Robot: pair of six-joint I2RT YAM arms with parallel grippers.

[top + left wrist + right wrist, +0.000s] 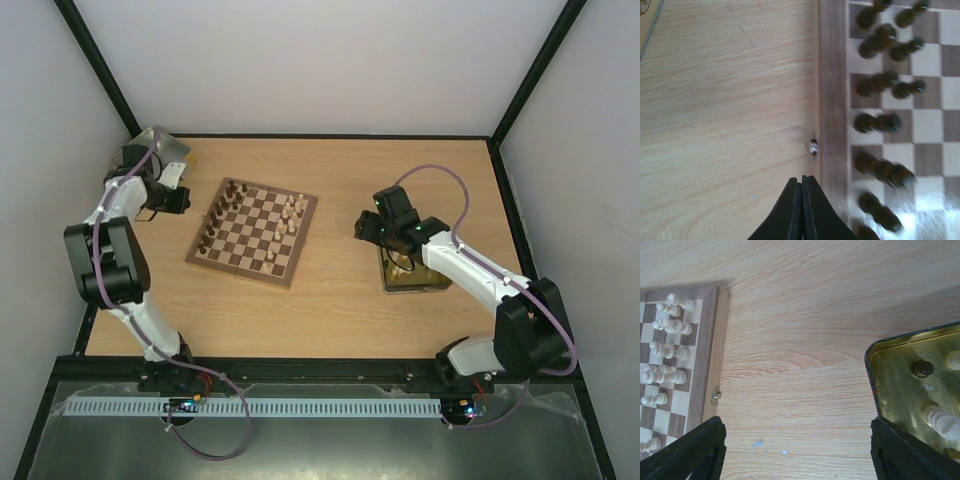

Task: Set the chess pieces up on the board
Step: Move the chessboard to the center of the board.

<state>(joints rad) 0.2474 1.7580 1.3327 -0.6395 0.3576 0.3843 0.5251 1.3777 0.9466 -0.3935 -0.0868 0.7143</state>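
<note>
Your pale wood bench (340, 300) sits between white walls. The board (252, 232) lies left of centre, slightly askew. Dark chess pieces (222, 212) crowd its 9 o'clock side and cream chess pieces (292, 210) its 3 o'clock side. Your left gripper (801, 179) is pinched closed on nothing, just beside the board's 9 o'clock rim. Your right gripper (797, 425) is spread wide and empty between the board and the gold tray (895, 365) at the board's 3 o'clock. The tray holds a dark piece (922, 368) and some cream pieces (940, 420).
</note>
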